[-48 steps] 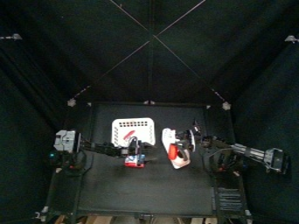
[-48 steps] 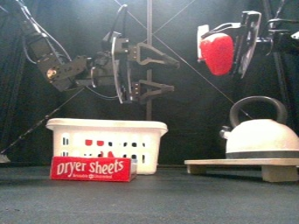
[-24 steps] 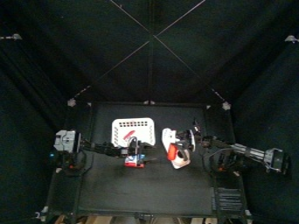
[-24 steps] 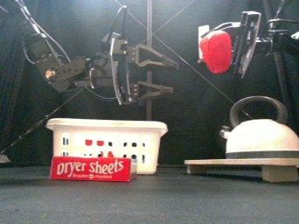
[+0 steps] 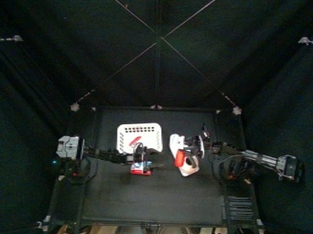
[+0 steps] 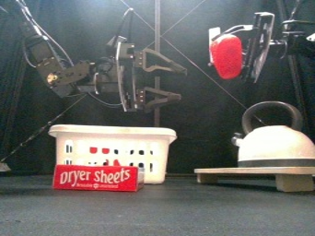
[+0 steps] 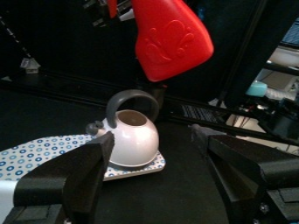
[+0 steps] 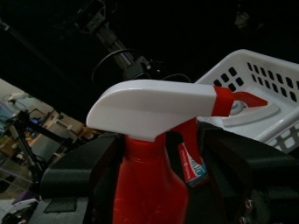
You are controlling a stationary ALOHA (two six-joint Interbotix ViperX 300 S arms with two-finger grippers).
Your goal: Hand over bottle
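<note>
The red bottle [image 6: 227, 53] with a white top [image 8: 158, 105] hangs high above the table, held in my right gripper [image 6: 256, 48], which is shut on it. It also shows in the top view [image 5: 184, 159] and in the left wrist view [image 7: 172, 39]. My left gripper [image 6: 181, 81] is open and empty, level with the bottle's lower part and a short gap to its left. Its jaws point at the bottle. In the left wrist view the bottle hangs ahead of the spread left fingers [image 7: 68, 182].
A white slotted basket [image 6: 110, 147] stands at the left, with a red and blue dryer sheets box [image 6: 99, 177] in front of it. A white kettle [image 6: 277, 138] sits on a wooden board [image 6: 252, 173] at the right, below the bottle.
My left gripper has dipped a little. The right gripper and the bottle have barely moved.
</note>
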